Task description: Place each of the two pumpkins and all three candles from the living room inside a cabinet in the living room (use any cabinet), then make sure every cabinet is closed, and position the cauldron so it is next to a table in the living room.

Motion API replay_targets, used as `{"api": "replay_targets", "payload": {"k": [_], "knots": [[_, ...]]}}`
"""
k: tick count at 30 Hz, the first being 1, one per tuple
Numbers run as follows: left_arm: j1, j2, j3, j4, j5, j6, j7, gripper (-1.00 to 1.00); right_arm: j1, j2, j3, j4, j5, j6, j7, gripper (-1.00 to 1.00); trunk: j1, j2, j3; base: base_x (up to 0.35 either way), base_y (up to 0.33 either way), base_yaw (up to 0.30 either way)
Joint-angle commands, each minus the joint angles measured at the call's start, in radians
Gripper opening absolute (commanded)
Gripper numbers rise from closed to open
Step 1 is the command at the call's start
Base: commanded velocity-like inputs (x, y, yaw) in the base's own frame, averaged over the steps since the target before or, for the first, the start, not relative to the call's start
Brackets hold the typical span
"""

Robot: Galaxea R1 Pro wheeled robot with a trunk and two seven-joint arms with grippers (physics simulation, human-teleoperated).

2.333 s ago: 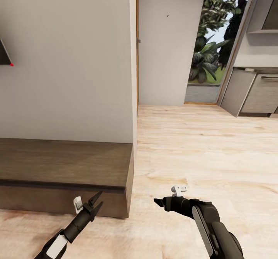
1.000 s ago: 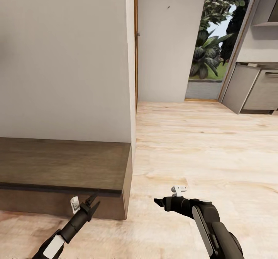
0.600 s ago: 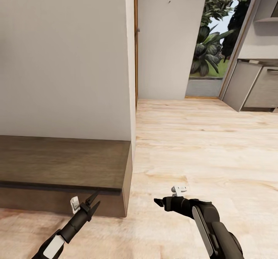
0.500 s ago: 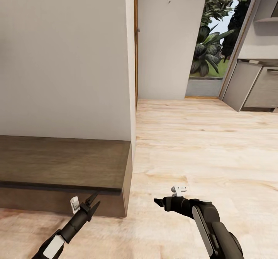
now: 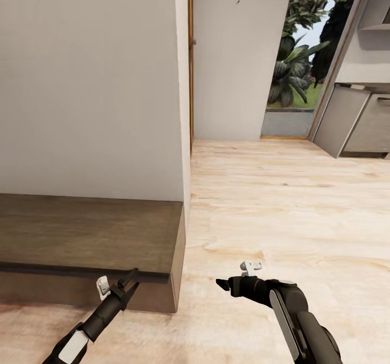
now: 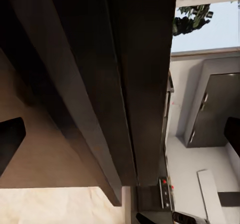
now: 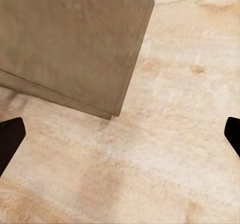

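Fingers of both grippers are spreading wide, holding nothing: left gripper [image 5: 128, 284] is hovering by the long dark-brown wooden cabinet [image 5: 86, 234], probably checking drawers; approach squarely.

cabinet [image 5: 86, 234] dark brown wood grain; floor [image 5: 281, 207] pale beige wood grain; wall [image 5: 86, 82] off-white; arms black with white.

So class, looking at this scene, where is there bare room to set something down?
The cabinet top is bare from the wall to its front edge. The wooden floor is open from the cabinet's end toward the doorway. Tightest: the left gripper at the cabinet's front edge.
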Motion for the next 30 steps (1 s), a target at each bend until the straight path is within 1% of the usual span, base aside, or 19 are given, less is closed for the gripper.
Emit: {"api": "replay_targets", "payload": {"k": [1, 4, 8, 30], "knots": [[-0.001, 0.002, 0.002, 0.000, 0.004, 0.010, -0.003, 1.00, 0.000, 0.000, -0.001, -0.001, -0.005, 0.006, -0.001, 1.00, 0.000, 0.000, -0.001, 0.070, 0.000, 0.000], [-0.001, 0.012, 0.001, 0.000, 0.004, 0.010, -0.006, 1.00, 0.000, 0.000, -0.001, -0.001, -0.005, 0.006, -0.001, 1.00, 0.000, 0.000, -0.001, 0.035, 0.000, 0.000], [-0.001, 0.017, 0.000, 0.000, 0.003, 0.009, -0.018, 1.00, 0.000, 0.000, -0.001, -0.001, -0.005, 0.006, -0.001, 1.00, 0.000, 0.000, -0.001, 0.012, 0.000, 0.000], [-0.001, 0.019, 0.002, 0.002, 0.000, 0.008, -0.020, 1.00, 0.000, 0.000, -0.001, -0.001, -0.005, 0.006, -0.001, 1.00, 0.000, 0.000, -0.001, 0.000, 0.000, 0.000]]}}
